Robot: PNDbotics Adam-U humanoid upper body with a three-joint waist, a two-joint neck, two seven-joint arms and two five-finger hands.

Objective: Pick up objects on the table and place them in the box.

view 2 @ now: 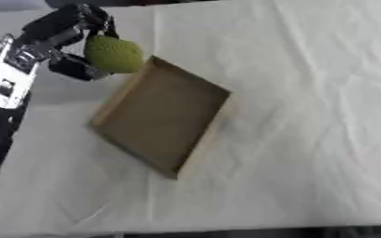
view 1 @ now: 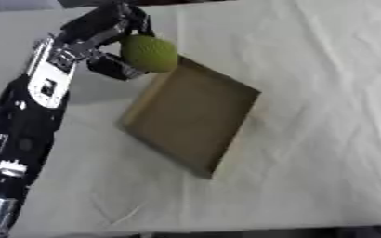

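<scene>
Left hand [view 1: 104, 42] was curled around the green round object [view 1: 150, 53], fingers above and thumb side below, holding it clear of the table [view 1: 324, 93]. The object hung right at the box [view 1: 190, 116]'s far-left corner, overlapping the rim there rather than sitting over the middle of the tray.

Our read on the step: this was the carry-to-box phase, release not yet done. To do it well we'd want to:
- bring the hand further right and toward us so the object sits over the box floor, not the corner wall
- lower before opening; it looks round and would likely roll, and the walls are shallow
- open the fingers only once it's low inside, and keep the thumb side from catching the rim

Box looked empty inside, lying askew on the white cloth.

What we couldn't settle:
- whether the object touched the rim or just hovered above it
- what the object was beyond green, rounded, slightly textured
- how far the fingers wrapped round its far side
- right hand showed in neither view
- no other loose objects visible on the cloth
</scene>
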